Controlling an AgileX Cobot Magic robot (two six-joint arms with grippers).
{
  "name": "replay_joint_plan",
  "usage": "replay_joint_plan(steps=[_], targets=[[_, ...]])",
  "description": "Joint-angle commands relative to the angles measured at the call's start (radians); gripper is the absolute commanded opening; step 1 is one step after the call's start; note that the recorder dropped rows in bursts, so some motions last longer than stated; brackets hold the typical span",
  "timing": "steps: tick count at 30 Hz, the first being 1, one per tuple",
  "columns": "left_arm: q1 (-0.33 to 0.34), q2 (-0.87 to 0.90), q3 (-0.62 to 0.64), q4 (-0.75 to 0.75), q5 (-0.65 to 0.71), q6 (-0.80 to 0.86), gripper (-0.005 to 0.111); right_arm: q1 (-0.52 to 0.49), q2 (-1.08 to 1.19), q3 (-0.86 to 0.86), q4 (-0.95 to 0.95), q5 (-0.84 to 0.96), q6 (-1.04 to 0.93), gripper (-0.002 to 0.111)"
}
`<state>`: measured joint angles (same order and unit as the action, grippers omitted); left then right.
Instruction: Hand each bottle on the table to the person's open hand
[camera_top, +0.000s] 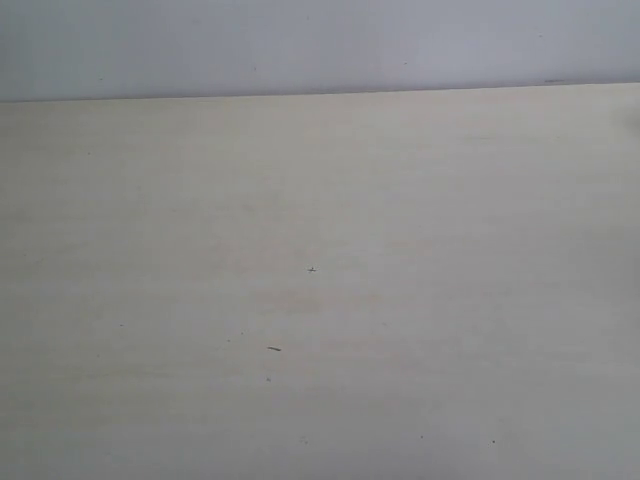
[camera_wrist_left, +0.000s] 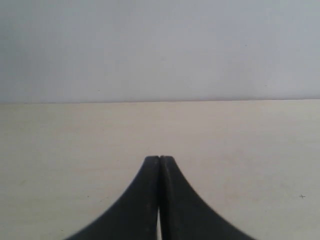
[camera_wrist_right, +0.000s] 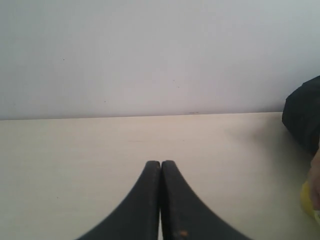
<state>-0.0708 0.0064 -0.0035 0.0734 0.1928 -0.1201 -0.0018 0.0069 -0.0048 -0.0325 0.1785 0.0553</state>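
Observation:
The pale cream table (camera_top: 320, 300) fills the exterior view, and neither a bottle nor a gripper shows there. My left gripper (camera_wrist_left: 159, 158) is shut with nothing between its dark fingers, well above the table (camera_wrist_left: 75, 140). My right gripper (camera_wrist_right: 161, 162) is likewise shut and holds nothing. At the edge of the right wrist view a dark sleeve (camera_wrist_right: 304, 117) comes in, with a sliver of skin (camera_wrist_right: 315, 175) and a yellow patch (camera_wrist_right: 309, 200) below it, probably the yellow bottle. The other bottles are out of view.
A plain grey-white wall (camera_top: 320, 45) rises behind the table's far edge. A few small dark specks (camera_top: 274, 348) mark the tabletop.

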Motion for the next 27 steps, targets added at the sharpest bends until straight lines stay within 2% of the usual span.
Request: replay_joint_plan(steps=[1, 16, 23, 27], targets=[[0.001, -0.006, 0.003, 0.003, 0.006, 0.002, 0.0, -0.007, -0.007, 0.005, 0.0, -0.009, -0.002, 0.0], [0.001, -0.006, 0.003, 0.003, 0.006, 0.009, 0.0, -0.007, -0.007, 0.005, 0.0, -0.009, -0.002, 0.0], [0.068, -0.006, 0.003, 0.003, 0.006, 0.009, 0.0, -0.007, -0.007, 0.005, 0.0, -0.009, -0.002, 0.0], [0.072, -0.006, 0.003, 0.003, 0.006, 0.009, 0.0, -0.007, -0.007, 0.005, 0.0, -0.009, -0.002, 0.0]])
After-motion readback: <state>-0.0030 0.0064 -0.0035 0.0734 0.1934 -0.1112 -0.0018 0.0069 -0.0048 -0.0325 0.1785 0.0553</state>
